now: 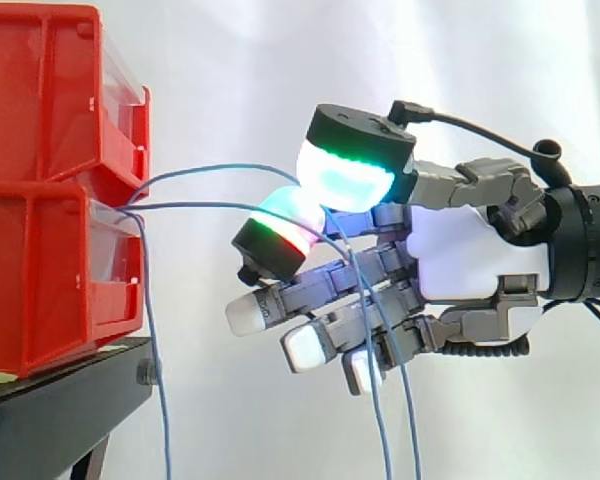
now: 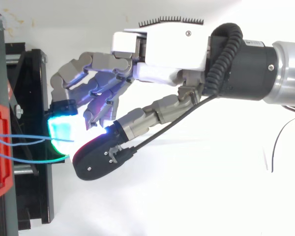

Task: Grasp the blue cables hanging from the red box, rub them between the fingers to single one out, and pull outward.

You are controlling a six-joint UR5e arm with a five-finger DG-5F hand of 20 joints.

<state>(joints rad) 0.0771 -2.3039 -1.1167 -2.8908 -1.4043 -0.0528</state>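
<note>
In the side view the red bins (image 1: 40, 250) are cut off by the left and top edges, and the black stand (image 1: 70, 400) by the bottom edge. Where the blue cables (image 1: 220, 166) start inside the bins is hidden, and their hanging ends run off the bottom edge. The stretch between the hand's (image 1: 470, 250) two glowing pads is covered by the pads; from above, the cables vanish under a pad. The arm (image 2: 285, 73) is cut by the right edge.
</note>
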